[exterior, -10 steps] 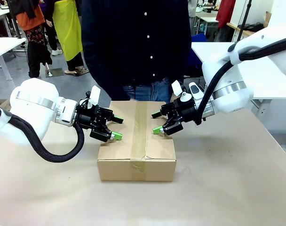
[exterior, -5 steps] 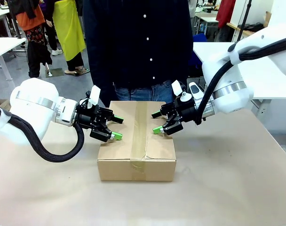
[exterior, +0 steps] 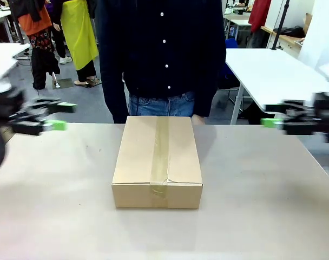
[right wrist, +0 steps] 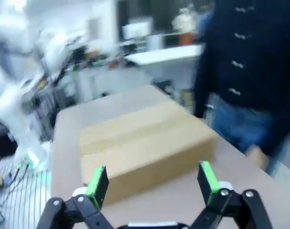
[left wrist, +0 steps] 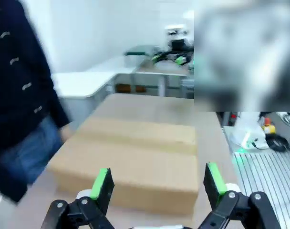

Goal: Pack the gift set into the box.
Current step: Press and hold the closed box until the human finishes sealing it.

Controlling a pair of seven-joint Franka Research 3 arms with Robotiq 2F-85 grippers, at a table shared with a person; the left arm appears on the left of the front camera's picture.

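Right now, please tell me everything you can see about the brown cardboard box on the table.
The plain brown corrugated cardboard box is rectangular and low, closed, with its top flaps sealed by a strip of brown tape running down the middle and folding over the near face. It rests flat at the middle of the beige table, its long side pointing toward the person in the dark buttoned shirt standing right behind it. Nothing lies on it, and neither claw touches it.
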